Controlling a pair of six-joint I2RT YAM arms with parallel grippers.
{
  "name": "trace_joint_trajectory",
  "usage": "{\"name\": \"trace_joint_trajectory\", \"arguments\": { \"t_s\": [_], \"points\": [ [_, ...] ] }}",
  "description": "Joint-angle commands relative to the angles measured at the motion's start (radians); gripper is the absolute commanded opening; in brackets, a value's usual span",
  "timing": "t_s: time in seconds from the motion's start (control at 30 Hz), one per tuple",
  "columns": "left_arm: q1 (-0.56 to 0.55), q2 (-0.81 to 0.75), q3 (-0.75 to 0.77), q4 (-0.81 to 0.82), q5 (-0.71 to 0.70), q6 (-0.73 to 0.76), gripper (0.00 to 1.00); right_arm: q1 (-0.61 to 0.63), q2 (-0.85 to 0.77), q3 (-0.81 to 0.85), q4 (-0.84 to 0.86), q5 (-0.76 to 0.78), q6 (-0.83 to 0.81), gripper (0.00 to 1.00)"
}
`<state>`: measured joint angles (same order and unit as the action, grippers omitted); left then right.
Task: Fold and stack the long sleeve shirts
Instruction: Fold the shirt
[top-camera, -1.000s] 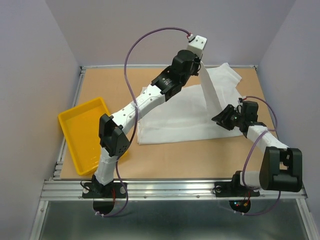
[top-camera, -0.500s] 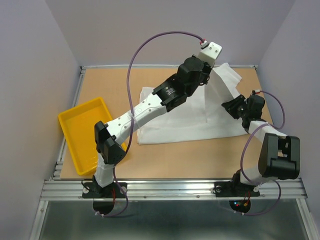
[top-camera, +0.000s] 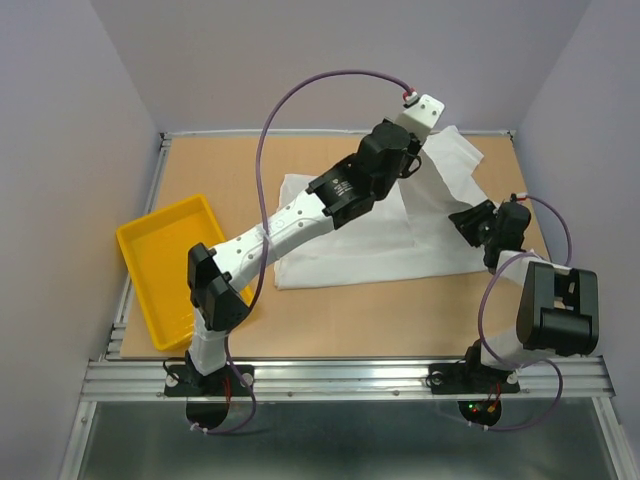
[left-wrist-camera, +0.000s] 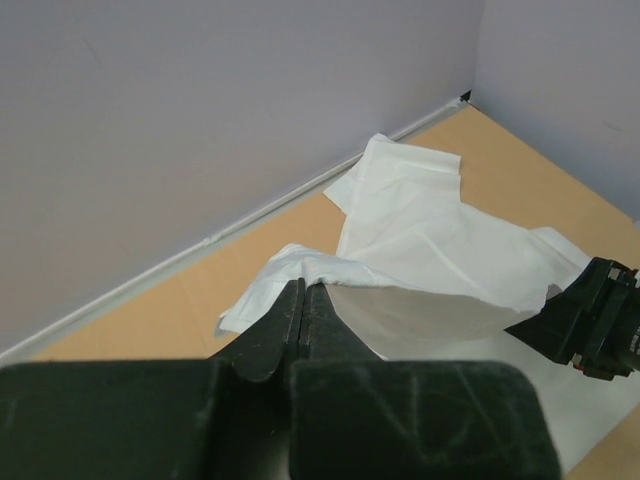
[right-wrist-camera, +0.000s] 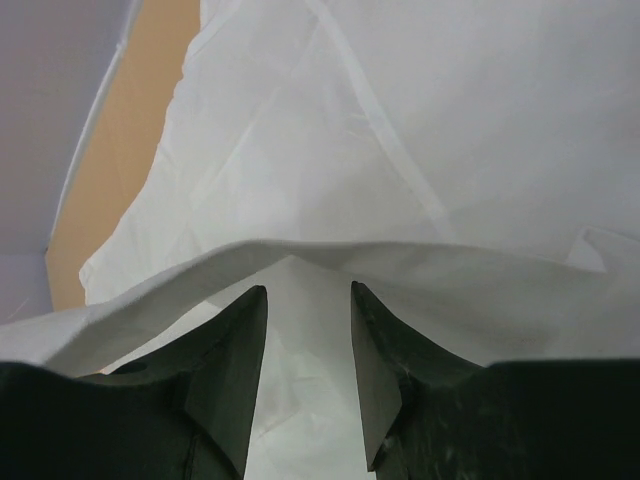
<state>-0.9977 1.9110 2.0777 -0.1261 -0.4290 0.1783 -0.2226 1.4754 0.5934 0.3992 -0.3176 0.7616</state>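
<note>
The white shirt (top-camera: 380, 235) lies spread over the far right of the table (top-camera: 350, 320), apparently mid-fold with no stack begun, one edge lifted in the clenched left gripper (left-wrist-camera: 303, 305) while the right gripper (right-wrist-camera: 308, 292) waits with fingers apart under the raised cloth.

White arm links (top-camera: 290, 215), black joints (top-camera: 215, 285), purple cables (top-camera: 261, 150), black end effector fingers (right-wrist-camera: 235, 370)
</note>
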Motion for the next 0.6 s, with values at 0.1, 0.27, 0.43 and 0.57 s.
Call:
{"name": "trace_joint_trajectory", "arguments": {
  "t_s": [0.1, 0.27, 0.43, 0.57],
  "points": [
    [-0.024, -0.069, -0.090, 0.028, -0.051, 0.010, 0.03, -0.006, 0.042, -0.044, 0.110, 0.038, 0.022, 0.45],
    [-0.024, -0.148, -0.249, 0.040, -0.083, 0.023, 0.04, -0.006, 0.063, -0.060, 0.142, 0.034, 0.041, 0.44],
    [-0.024, -0.268, -0.546, 0.066, -0.080, -0.028, 0.04, -0.006, 0.031, -0.093, 0.148, 0.034, 0.042, 0.45],
    [-0.024, -0.340, -0.752, 0.100, -0.100, -0.095, 0.04, -0.006, -0.004, -0.132, 0.155, 0.038, 0.054, 0.44]
  ]
}}
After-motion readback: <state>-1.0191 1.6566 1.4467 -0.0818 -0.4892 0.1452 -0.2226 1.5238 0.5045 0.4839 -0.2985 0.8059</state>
